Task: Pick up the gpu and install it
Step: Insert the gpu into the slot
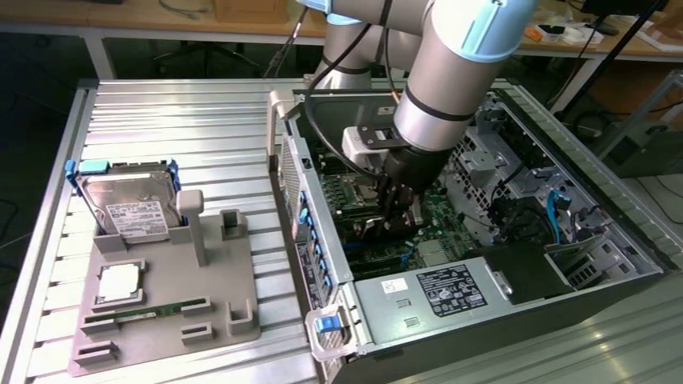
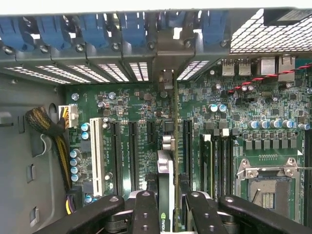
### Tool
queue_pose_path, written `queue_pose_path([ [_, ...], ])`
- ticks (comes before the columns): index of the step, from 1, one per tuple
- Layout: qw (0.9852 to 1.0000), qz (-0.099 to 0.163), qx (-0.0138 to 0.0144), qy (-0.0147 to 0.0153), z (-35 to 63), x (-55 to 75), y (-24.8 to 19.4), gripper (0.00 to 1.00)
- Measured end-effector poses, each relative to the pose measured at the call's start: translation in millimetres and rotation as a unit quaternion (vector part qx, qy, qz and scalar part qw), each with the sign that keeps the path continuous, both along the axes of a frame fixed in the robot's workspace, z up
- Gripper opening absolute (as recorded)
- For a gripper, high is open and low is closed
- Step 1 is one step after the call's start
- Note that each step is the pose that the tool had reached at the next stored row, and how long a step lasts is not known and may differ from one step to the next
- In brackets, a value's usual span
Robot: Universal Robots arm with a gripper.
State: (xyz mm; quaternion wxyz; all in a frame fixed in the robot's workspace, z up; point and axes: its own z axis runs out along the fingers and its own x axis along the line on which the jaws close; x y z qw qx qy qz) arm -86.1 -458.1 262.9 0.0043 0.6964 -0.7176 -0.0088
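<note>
The gpu [image 2: 165, 168] stands edge-on between my fingers [image 2: 145, 210], its silver end bracket [image 2: 166, 80] reaching up to the rear slot openings of the case. My gripper [image 2: 168, 202] is shut on the gpu, which sits low over a black expansion slot of the green motherboard [image 2: 136, 112]; whether it is seated I cannot tell. In the exterior view my gripper [image 1: 393, 210] is deep inside the open computer case [image 1: 320, 264], with the dark gpu [image 1: 376, 230] below it against the motherboard.
A grey fixture tray [image 1: 160, 336] at the exterior view's left holds a silver hard drive [image 1: 130, 212], a processor [image 1: 117, 282] and a memory stick [image 1: 144, 310]. Inside the case are the power supply [image 1: 449, 288], an open processor socket [image 2: 265, 185], a white slot [image 2: 96, 156] and a cable bundle [image 2: 44, 124].
</note>
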Motion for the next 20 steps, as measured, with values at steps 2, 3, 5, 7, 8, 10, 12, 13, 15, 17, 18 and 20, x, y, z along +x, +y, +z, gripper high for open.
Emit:
queue_pose_path([
  [2, 1.0000, 0.000, 0.0000, 0.0000, -0.1, -1.0, 0.3, 0.27],
  [3, 1.0000, 0.000, 0.0000, -0.0001, -0.1, -2.6, 1.1, 0.27],
  [5, 1.0000, -0.001, 0.0002, -0.0002, -0.3, -3.8, 2.7, 0.27],
  [7, 1.0000, -0.001, 0.0000, 0.0002, -0.2, -4.2, 3.1, 0.27],
  [8, 1.0000, -0.001, 0.0000, 0.0003, -0.2, -4.2, 2.1, 0.27],
  [10, 1.0000, -0.001, 0.0003, 0.0004, -0.4, -4.1, -1.4, 0.27],
  [12, 1.0000, -0.002, 0.0002, 0.0005, -0.4, -4.4, -1.8, 0.27],
  [13, 1.0000, -0.003, 0.0001, 0.0006, -0.8, -4.6, -1.8, 0.27],
  [15, 1.0000, -0.003, 0.0000, 0.0006, -2.4, -4.8, -1.9, 0.27],
  [17, 1.0000, -0.003, -0.0001, 0.0007, -3.4, -4.8, -1.9, 0.27],
  [18, 1.0000, -0.003, -0.0001, 0.0007, -3.5, -4.9, -1.9, 0.27],
  [20, 1.0000, -0.004, 0.0002, 0.0006, -5.5, -4.9, -1.8, 0.27],
])
